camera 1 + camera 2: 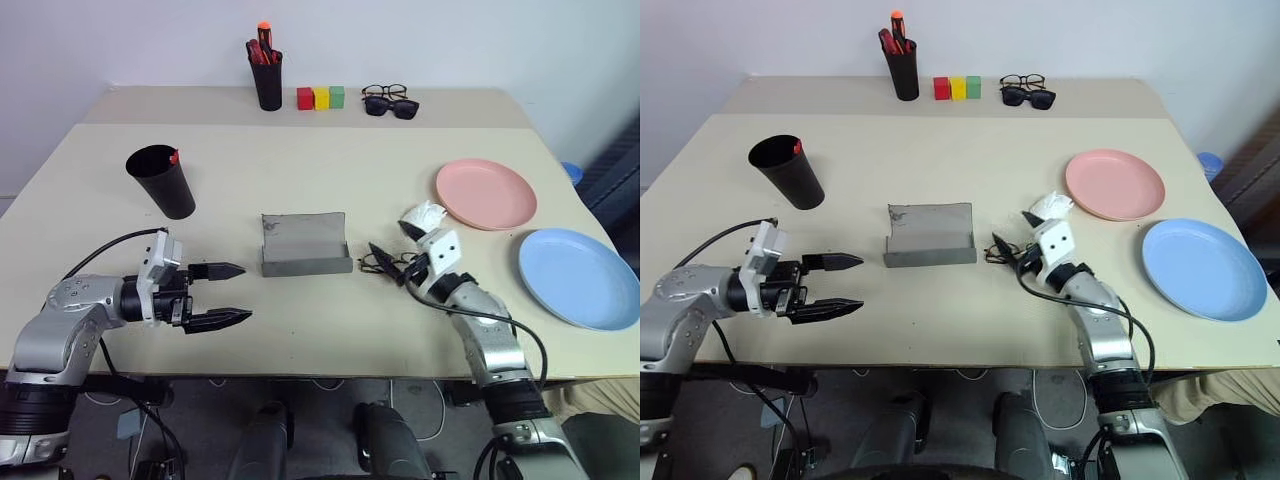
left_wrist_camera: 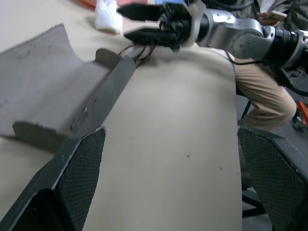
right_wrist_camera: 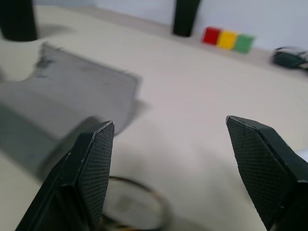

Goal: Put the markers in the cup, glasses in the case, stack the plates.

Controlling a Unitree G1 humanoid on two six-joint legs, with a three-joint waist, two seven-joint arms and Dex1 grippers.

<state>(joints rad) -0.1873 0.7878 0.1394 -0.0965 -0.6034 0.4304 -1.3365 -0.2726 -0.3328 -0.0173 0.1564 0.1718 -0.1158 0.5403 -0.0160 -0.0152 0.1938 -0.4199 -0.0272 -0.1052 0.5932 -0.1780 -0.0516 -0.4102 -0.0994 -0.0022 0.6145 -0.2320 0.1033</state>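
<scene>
Lying just below and between the spread fingers of the right gripper, the glasses sit beside the open case, which lies beyond them. The left gripper, also wide and empty, is much farther off, on the case's other side.

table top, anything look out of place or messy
A crumpled white wad lies between the pink plate and the right end effector, the only loose scrap. The grey case lies open and empty, with the glasses beside it.
</scene>
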